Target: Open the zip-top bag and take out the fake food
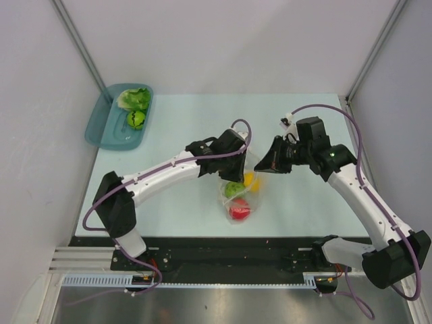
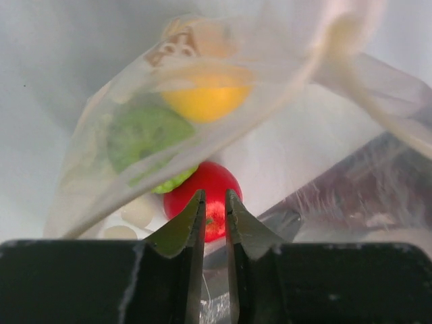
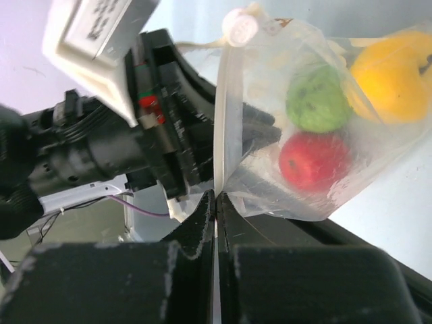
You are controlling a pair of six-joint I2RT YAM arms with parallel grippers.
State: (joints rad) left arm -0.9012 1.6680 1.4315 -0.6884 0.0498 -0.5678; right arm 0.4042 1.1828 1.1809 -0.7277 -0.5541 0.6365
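the table (image 1: 169, 202) bears a teal tray (image 1: 101, 131) well off to the far left of the bag (image 3: 263, 175), with lettuce (image 1: 135, 99) and a green ball (image 1: 136, 119) in it. the right gripper (image 3: 216, 199) is clamped tight on the bag's zip edge. the left gripper (image 2: 214, 202), jaws a sliver apart, reaches into the bag. inside the bag: yellow fruit (image 2: 206, 94), green piece (image 2: 145, 138), red piece (image 2: 206, 182).

The zip-top bag (image 3: 260, 81) was clear with white dots. The fake food (image 1: 234, 190) inside was a yellow-orange piece (image 3: 395, 74), a green piece (image 3: 317, 101) and a red piece (image 3: 314, 160). The tray (image 1: 101, 135) was teal, the counter (image 1: 182, 121) pale mint.
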